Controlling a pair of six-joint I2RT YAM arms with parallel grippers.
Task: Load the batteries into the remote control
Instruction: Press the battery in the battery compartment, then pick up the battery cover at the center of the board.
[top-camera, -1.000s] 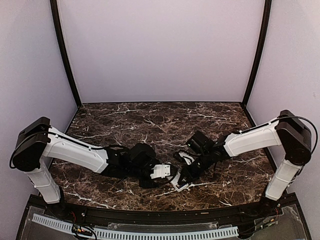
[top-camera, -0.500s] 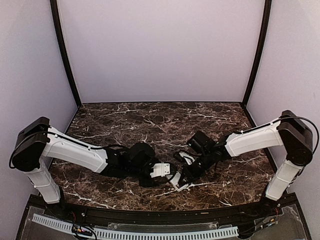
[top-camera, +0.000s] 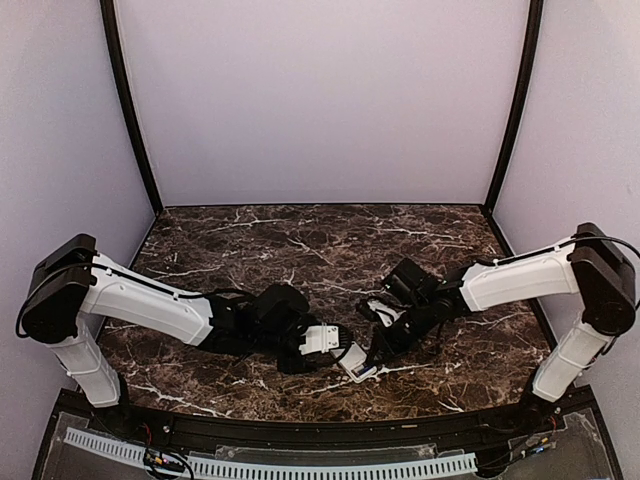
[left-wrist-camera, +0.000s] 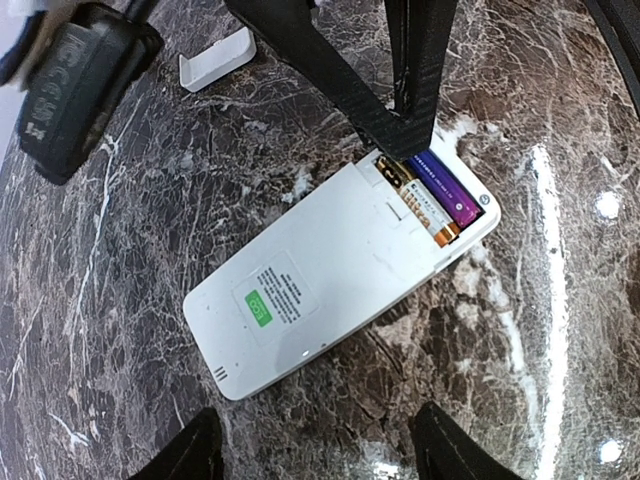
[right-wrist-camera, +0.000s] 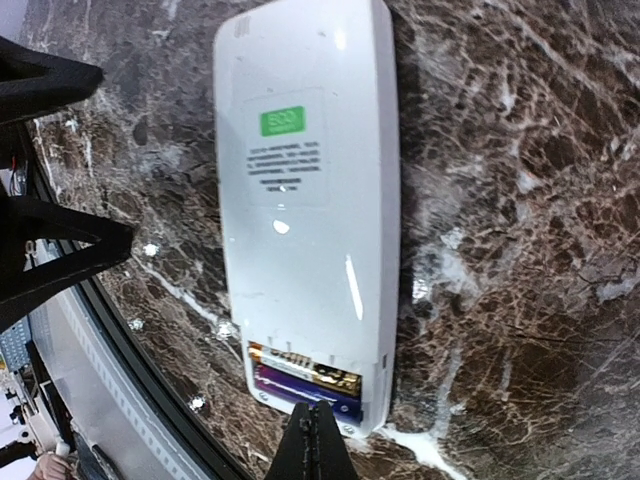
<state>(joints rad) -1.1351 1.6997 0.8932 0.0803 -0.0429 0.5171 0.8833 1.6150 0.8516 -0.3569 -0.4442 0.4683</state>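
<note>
The white remote control (left-wrist-camera: 340, 260) lies back-side up on the marble table, green sticker showing. Its battery bay is uncovered at one end. Purple and gold batteries (left-wrist-camera: 440, 195) lie inside the bay (right-wrist-camera: 305, 385). My right gripper (right-wrist-camera: 318, 430) is shut, and its joined tips rest at the bay's outer end, on the purple battery. My left gripper (left-wrist-camera: 315, 450) is open just beyond the remote's other end, with bare table between its fingers. In the top view the remote (top-camera: 357, 365) sits between the left gripper (top-camera: 338, 352) and the right gripper (top-camera: 373, 353).
A small white battery cover (left-wrist-camera: 215, 60) lies on the table beyond the remote, near the right arm's wrist. The table's black front edge (right-wrist-camera: 130, 370) runs close beside the remote. Purple walls enclose the back and both sides.
The right arm has shifted slightly to the right, with its tip staying at the remote's battery end. The left arm and the remote have hardly moved.
</note>
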